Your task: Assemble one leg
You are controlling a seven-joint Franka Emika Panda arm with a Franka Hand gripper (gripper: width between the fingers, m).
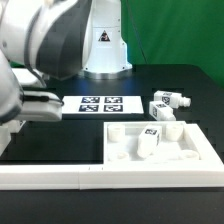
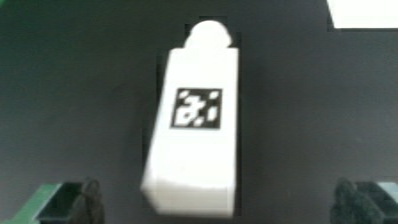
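Note:
In the wrist view a white leg [image 2: 196,110] with a black-and-white tag lies flat on the black table, its pointed end away from me. My gripper [image 2: 217,205] is open wide. Its dark fingertips [image 2: 71,200] stand on either side of the leg's near end, with a gap on each side. In the exterior view the arm's hand [image 1: 38,103] is at the exterior view's left; its fingers and this leg are hidden there. Another leg [image 1: 150,140] lies on the white tabletop [image 1: 185,150]. Two more legs [image 1: 168,102] lie beyond the tabletop.
The marker board [image 1: 100,103] lies in the middle of the table, and a corner of something white [image 2: 365,10] shows in the wrist view. A white rail [image 1: 60,176] runs along the front edge. The robot's white base [image 1: 104,45] stands at the back.

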